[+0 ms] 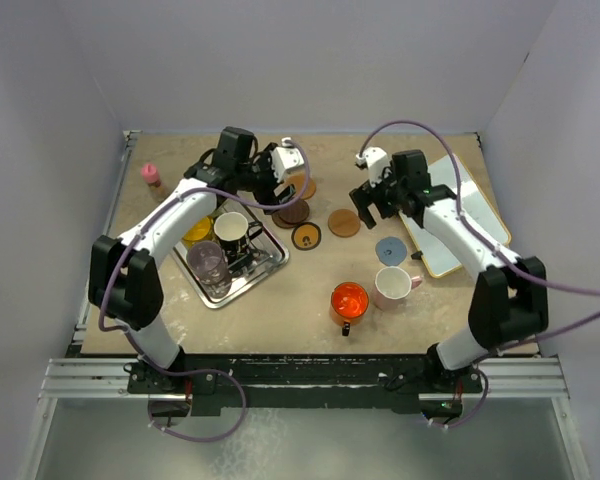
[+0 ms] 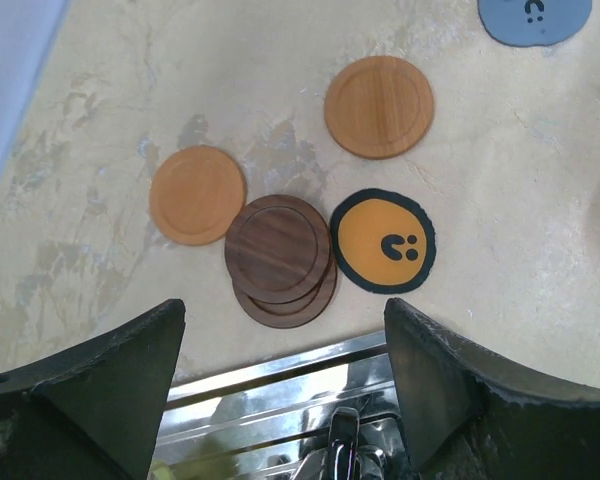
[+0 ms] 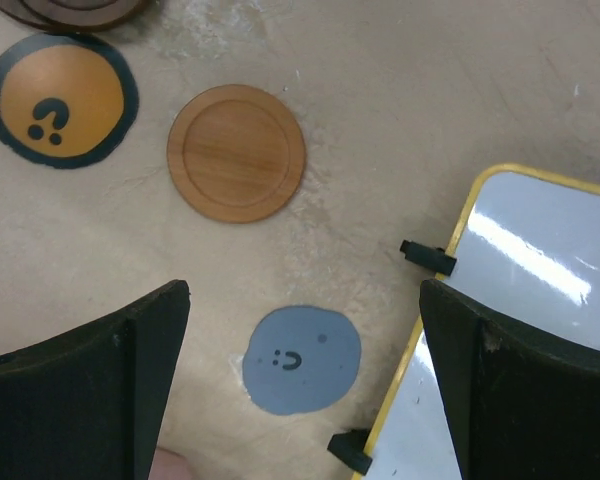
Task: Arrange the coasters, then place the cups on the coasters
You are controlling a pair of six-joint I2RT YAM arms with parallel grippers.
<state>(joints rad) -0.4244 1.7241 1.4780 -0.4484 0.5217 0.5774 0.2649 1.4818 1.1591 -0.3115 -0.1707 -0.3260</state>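
The coasters lie mid-table: an orange one point(image 2: 197, 195), dark brown ones stacked point(image 2: 278, 250), a black one with an orange centre point(image 2: 383, 241), a brown one point(image 3: 237, 152) and a grey-blue one point(image 3: 302, 359). My left gripper point(image 2: 283, 310) hovers open and empty above the tray's far rim, just short of the dark stack. My right gripper point(image 3: 302, 290) is open above the grey-blue coaster, holding nothing. A red-orange cup point(image 1: 349, 300) and a pink cup point(image 1: 392, 287) stand near the front. A black cup point(image 1: 232, 232), a clear purplish cup point(image 1: 208, 262) and a yellow cup point(image 1: 198, 232) sit in the tray.
The silver tray point(image 1: 267, 268) lies at the left, under my left arm. A yellow-edged whiteboard point(image 1: 450, 215) lies at the right beside the grey-blue coaster. A small pink-capped bottle point(image 1: 151, 175) stands at the far left.
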